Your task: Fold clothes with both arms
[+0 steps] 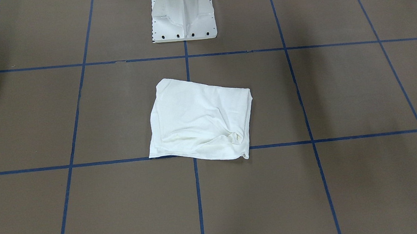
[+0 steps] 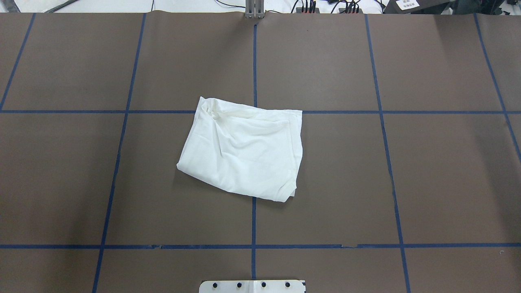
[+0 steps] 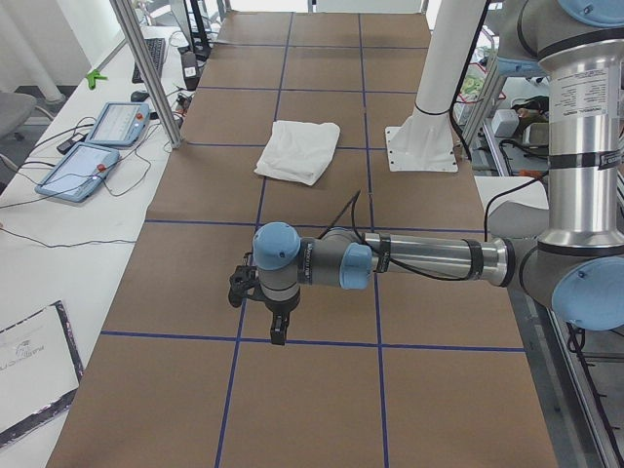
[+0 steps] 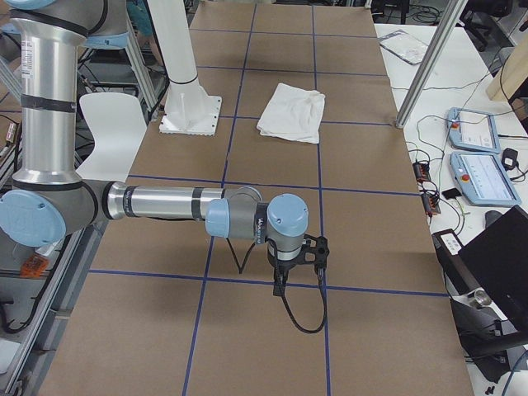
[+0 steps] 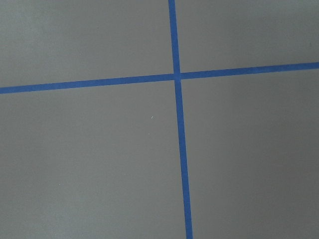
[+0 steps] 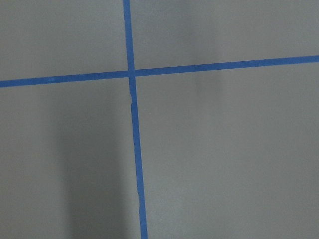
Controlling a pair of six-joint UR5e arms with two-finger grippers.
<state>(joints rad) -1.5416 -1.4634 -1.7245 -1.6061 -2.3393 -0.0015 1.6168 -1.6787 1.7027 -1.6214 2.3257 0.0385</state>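
At the desk (image 1: 338,86) centre, near the pedestal (image 1: 183,16), the T-shirt (image 1: 201,119) lies as a rumpled folded packet, the folding seemingly done. Left claw (image 3: 277,330) and right claw (image 4: 279,280) hang well apart from it, probably to clear the view — whether either is wide or narrow cannot be told.

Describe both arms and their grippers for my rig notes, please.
The left arm and the right arm are both silver-grey tubes with light-blue joint caps. The left gripper and the right gripper are black. A black cable loops off the right one.
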